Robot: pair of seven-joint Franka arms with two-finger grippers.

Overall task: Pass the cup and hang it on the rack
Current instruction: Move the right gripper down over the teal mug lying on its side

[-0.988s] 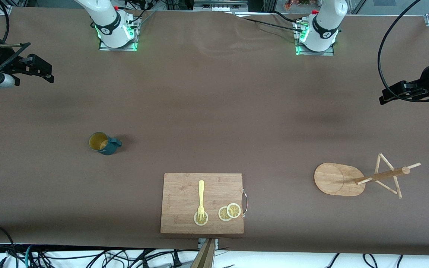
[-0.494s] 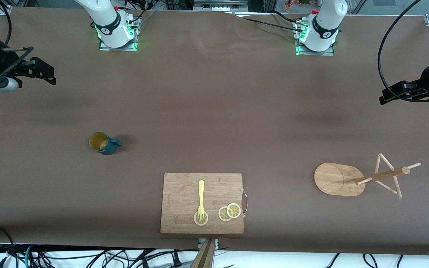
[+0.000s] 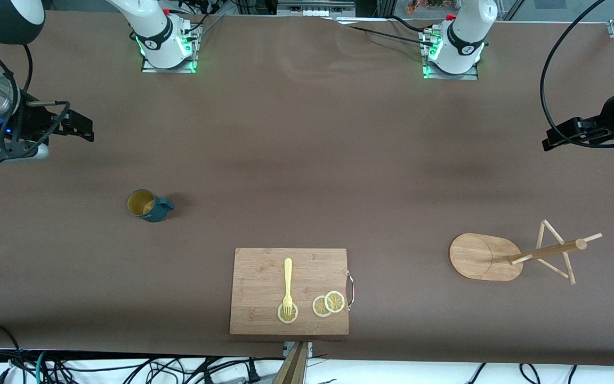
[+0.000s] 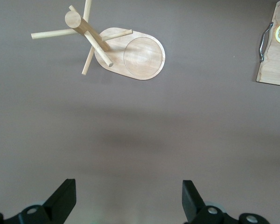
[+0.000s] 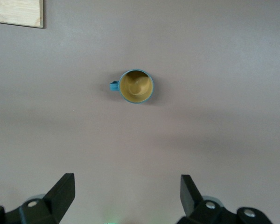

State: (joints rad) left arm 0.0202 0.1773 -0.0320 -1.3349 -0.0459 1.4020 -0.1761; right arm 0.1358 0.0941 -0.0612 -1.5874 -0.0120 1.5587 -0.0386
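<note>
The cup (image 3: 148,206) stands upright on the brown surface (image 3: 296,160) toward the right arm's end, its mustard-yellow inside showing and its loop handle turned toward the middle of the surface. Nothing touches it. The right gripper (image 3: 80,127) hangs in the air over bare surface at that same end, and in the right wrist view its jaws are spread wide with nothing between them, the cup (image 5: 136,87) well apart from them.

The rack (image 3: 520,256) stands toward the left arm's end on its oval base, the central post carrying thin dowel pegs that point several ways; its pegs are bare. The left gripper (image 3: 555,137) is up over bare surface at that end, its jaws likewise spread wide and holding nothing, as the left wrist view shows, with the rack (image 4: 116,46) well apart.

Between cup and rack, nearer the front camera, lies a wooden cutting board (image 3: 264,272) with a metal handle on one short edge. On it rest a yellow fork (image 3: 287,285), its tines on what looks like a lemon slice (image 3: 287,314), and two more overlapping lemon slices (image 3: 329,304) beside it.
</note>
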